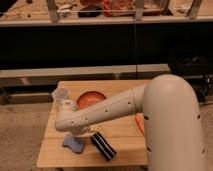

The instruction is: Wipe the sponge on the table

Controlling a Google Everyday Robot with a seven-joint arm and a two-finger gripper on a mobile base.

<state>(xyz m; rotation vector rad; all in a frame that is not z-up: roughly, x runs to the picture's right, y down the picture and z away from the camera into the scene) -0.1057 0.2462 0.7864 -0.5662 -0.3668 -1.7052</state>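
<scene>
The gripper (75, 135) sits just above the blue sponge (73, 144), at the table's (125, 150) seven o'clock corner. I cannot tell whether it grips the sponge. For a good wipe I'd press flat and keep strokes short, clear of the striped block (103, 146) at three o'clock and the bowl (91, 99) at twelve.

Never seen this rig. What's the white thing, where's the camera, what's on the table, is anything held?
The big white shape is a mobile robot's single arm, seen by one camera looking down over it; the mount is not on record. The arm reaches across a wooden slatted table. Its tool points down at a pale blue sponge near the front edge; whether it grips it I cannot tell. Also there: a black ribbed block, a round orange bowl, a clear plastic cup, and an orange item partly hidden by the arm.
</scene>
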